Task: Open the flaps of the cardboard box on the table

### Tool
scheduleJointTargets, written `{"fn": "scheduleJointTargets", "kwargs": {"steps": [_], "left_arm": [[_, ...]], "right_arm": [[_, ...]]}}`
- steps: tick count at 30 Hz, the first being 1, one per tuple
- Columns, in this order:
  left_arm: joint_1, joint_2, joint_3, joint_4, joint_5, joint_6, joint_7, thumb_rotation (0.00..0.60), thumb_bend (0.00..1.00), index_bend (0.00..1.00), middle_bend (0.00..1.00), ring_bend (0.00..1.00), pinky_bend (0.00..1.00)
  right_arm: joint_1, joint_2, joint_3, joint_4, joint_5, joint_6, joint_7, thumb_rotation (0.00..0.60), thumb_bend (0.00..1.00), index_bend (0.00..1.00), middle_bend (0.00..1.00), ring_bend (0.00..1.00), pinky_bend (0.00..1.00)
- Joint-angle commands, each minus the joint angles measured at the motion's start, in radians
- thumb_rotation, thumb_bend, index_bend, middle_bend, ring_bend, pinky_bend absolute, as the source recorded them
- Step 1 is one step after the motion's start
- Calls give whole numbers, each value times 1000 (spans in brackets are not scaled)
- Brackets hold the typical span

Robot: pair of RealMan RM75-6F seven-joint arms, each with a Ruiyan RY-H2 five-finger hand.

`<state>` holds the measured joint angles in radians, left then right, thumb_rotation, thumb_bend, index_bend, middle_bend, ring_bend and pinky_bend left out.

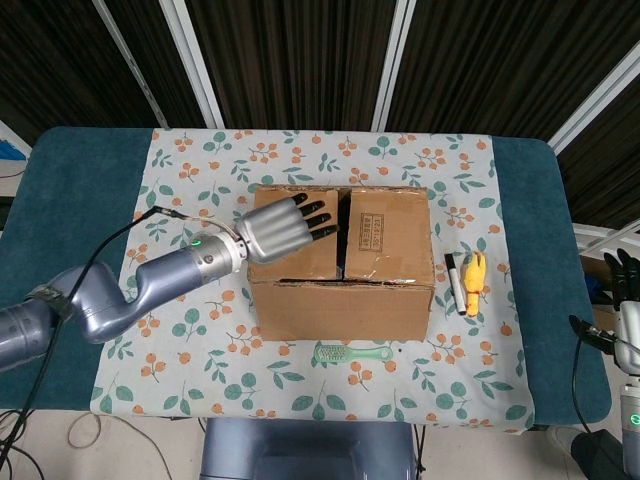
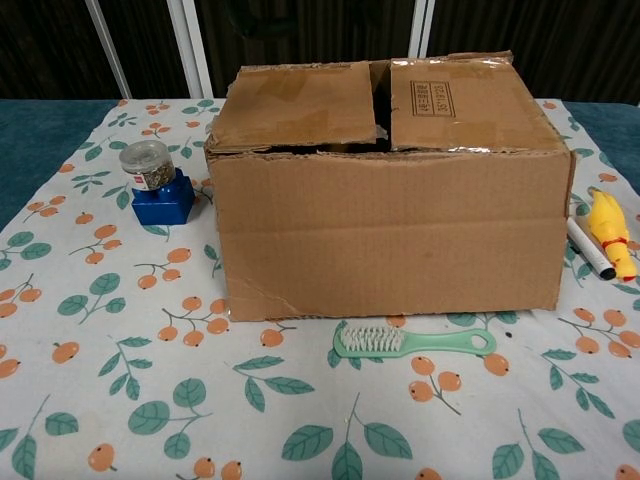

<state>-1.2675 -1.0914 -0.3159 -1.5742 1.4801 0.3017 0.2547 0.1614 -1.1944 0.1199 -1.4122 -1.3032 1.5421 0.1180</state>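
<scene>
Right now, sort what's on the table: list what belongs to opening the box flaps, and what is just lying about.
Job: cardboard box; its two top flaps, lying flat; left hand above the left flap.

Lying about: green brush; jar on blue block; marker; yellow toy.

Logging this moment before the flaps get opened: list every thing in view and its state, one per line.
cardboard box: upright, flaps down
left hand: over the left flap, fingers spread, holding nothing
right hand: at table's right edge, idle
jar: capped, on blue block
marker: capped, lying flat
brush: lying flat
</scene>
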Motion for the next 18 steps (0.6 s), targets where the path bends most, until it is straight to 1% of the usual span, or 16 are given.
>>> {"fn": "scheduleJointTargets", "kwargs": {"steps": [1, 8, 18], "left_arm": [[-43, -43, 21, 36, 8, -29, 2, 600, 638, 83, 125, 76, 215], [-109, -118, 45, 106, -6, -43, 0, 600, 650, 122, 198, 134, 249], [-161, -181, 73, 147, -15, -30, -13, 600, 653, 132, 215, 142, 254]], "right_arm": [[-3, 1, 4, -1, -4, -3, 0, 600, 284, 0, 0, 0, 217], [-11, 1, 18, -2, -9, -11, 2, 600, 288, 0, 0, 0, 217], [-20, 0, 33, -4, -12, -26, 5, 600, 297, 0, 0, 0, 217]]}}
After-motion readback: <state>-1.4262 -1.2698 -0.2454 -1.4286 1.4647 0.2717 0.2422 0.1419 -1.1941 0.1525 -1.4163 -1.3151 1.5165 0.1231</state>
